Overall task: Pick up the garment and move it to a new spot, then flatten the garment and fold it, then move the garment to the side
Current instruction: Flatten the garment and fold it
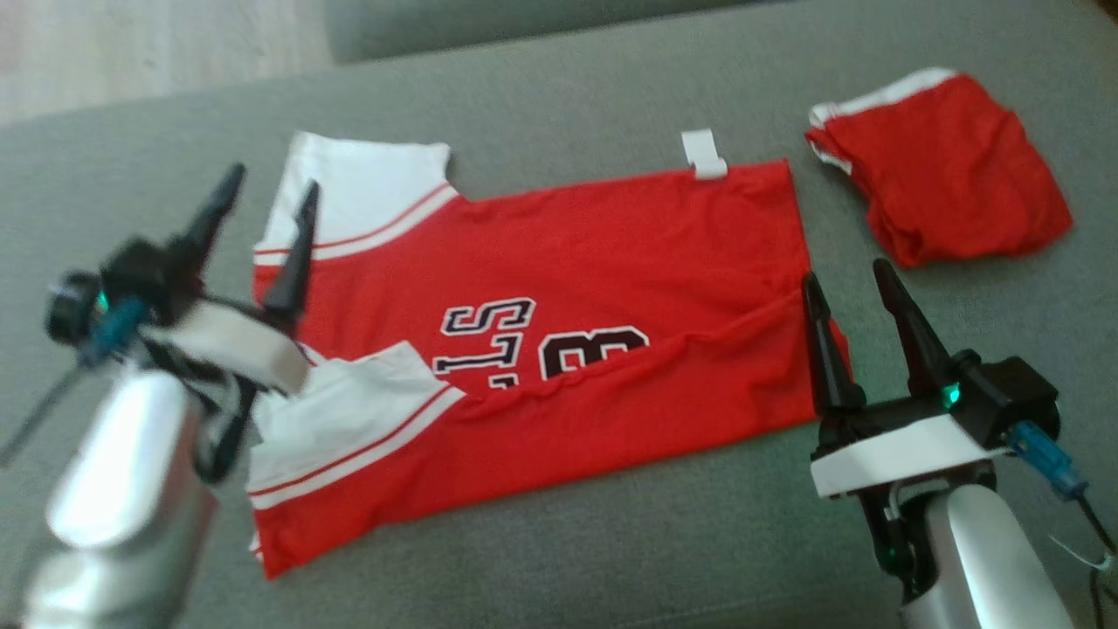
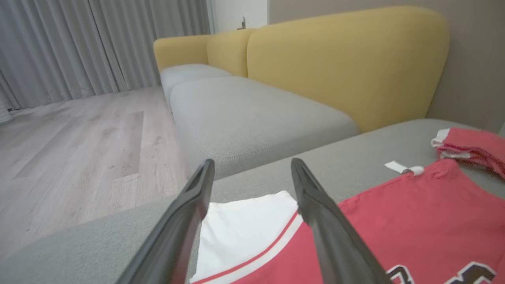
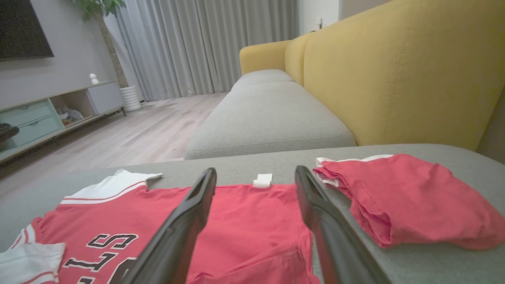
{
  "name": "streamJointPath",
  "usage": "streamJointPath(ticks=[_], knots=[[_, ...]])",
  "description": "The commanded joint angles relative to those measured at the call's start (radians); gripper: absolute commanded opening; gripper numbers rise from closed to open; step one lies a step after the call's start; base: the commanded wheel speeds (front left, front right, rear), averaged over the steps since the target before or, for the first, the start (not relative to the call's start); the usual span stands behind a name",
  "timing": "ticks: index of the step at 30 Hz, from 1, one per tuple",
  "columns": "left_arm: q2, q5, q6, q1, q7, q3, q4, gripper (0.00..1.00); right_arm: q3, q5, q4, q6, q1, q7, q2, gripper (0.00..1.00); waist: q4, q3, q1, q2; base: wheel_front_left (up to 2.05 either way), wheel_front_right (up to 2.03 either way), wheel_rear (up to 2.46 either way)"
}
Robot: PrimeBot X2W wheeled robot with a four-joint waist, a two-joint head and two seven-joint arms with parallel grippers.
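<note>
The red jersey (image 1: 559, 288) lies spread across the middle of the grey cushion (image 1: 611, 87), its long side running left to right, white sleeves toward the cushion's left end and its hem toward the right end. Its near half appears doubled over, since the fold line cuts through the black lettering. A small white tag (image 1: 704, 153) sticks out from the jersey's far edge. A second red bundle, probably shorts (image 1: 948, 175), sits at the cushion's far right corner, apart from the jersey.

The left gripper (image 1: 272, 182) hangs over the cushion's left end above the far sleeve, its 2 fingers spread and holding nothing. The right gripper (image 1: 845, 271) stands at the hem end, also spread and empty.

The cloth looks thin, light and limp, likely a little slick. It should sag and lose its shape if lifted by 1 point. The safer hold is 2 pinches at once, 1 at the sleeve end and 1 at the hem end, each taken at the folded near edge and biting through both layers so they do not slide apart.
</note>
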Motion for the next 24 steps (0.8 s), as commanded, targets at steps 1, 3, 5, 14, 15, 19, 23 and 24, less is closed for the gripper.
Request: streamJointPath(ticks=[1,3,5,14,15,19,23,24], knots=[[0.056,0.001,-0.01,-0.072,0.023,0.019,-0.004,1.0,0.026,0.01,-0.038,0.007,-0.041,-0.016,-0.005,1.0,-0.041,0.052,-0.0001,0.0,0.0,0.0,0.0],[0.088,-0.008,-0.026,-0.135,0.074,-0.01,0.042,1.0,0.032,0.017,-0.039,0.007,-0.05,-0.026,-0.005,1.0,-0.058,0.083,-0.0001,0.0,0.0,0.0,0.0],[0.114,-0.038,-0.034,-0.2,0.126,-0.03,0.089,1.0,0.039,0.023,-0.041,0.007,-0.06,-0.037,-0.005,1.0,-0.075,0.113,-0.0001,0.0,0.0,0.0,0.0],[0.274,-0.207,-0.038,-0.413,0.317,-0.205,0.239,1.0,0.099,0.048,-0.047,0.007,-0.098,-0.078,-0.005,1.0,-0.154,0.232,-0.0001,0.0,0.0,0.0,0.0],[0.285,-0.217,-0.038,-0.431,0.328,-0.213,0.26,1.0,0.104,0.051,-0.047,0.007,-0.1,-0.082,-0.005,1.0,-0.159,0.24,-0.0001,0.0,0.0,0.0,0.0],[0.315,-0.244,-0.038,-0.491,0.353,-0.245,0.337,1.0,0.124,0.059,-0.046,0.007,-0.108,-0.093,-0.005,1.0,-0.179,0.269,-0.0001,0.0,0.0,0.0,0.0],[0.329,-0.257,-0.038,-0.526,0.356,-0.267,0.382,1.0,0.128,0.064,-0.046,0.007,-0.115,-0.098,-0.005,1.0,-0.192,0.288,-0.0001,0.0,0.0,0.0,0.0],[0.334,-0.259,-0.038,-0.537,0.356,-0.275,0.395,1.0,0.128,0.066,-0.046,0.007,-0.118,-0.1,-0.005,1.0,-0.196,0.296,-0.0001,0.0,0.0,0.0,0.0]])
